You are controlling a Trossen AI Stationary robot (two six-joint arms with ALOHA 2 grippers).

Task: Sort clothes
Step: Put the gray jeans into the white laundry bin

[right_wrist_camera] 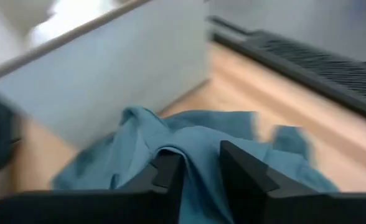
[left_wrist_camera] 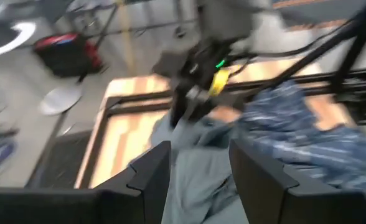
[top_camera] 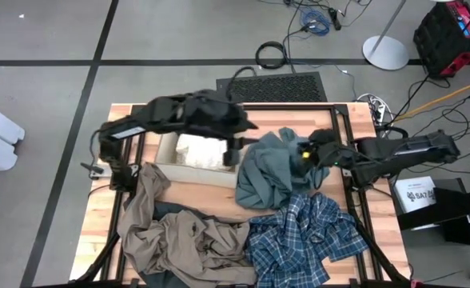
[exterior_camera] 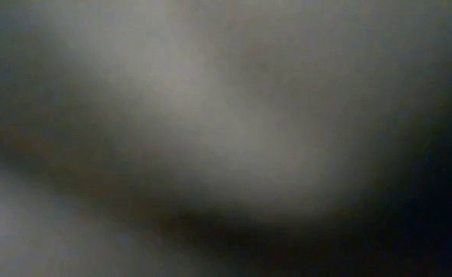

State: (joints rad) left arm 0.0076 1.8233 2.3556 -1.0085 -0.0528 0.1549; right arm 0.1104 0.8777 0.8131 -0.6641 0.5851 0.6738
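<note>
A teal-grey garment [top_camera: 271, 170] lies crumpled on the table, right of a beige box [top_camera: 195, 174] that holds a white garment [top_camera: 197, 150]. A blue-and-white plaid garment [top_camera: 299, 236] lies at the near right and a khaki-tan one [top_camera: 179, 236] at the near left, with dark cloth [top_camera: 169, 211] beside it. My left gripper [left_wrist_camera: 198, 171] hangs open over the box's right end [top_camera: 232, 154], holding nothing. My right gripper [right_wrist_camera: 201, 177] stands slightly open at the teal-grey garment's right edge [top_camera: 308, 152], and teal cloth [right_wrist_camera: 195, 143] shows through the gap. My right gripper slants down from the table's right side at the teal-grey garment's right part [right_wrist_camera: 198, 155]. Its fingers [right_wrist_camera: 170, 177] touch the cloth. The garment is partly lifted off the table.
The low view is blocked by something blurred close to the lens. A black frame [top_camera: 355, 172] runs around the wooden table top. Bare wood [top_camera: 203, 192] shows between the box and the near garments. Cables and a red case [top_camera: 451, 36] lie on the floor beyond.
</note>
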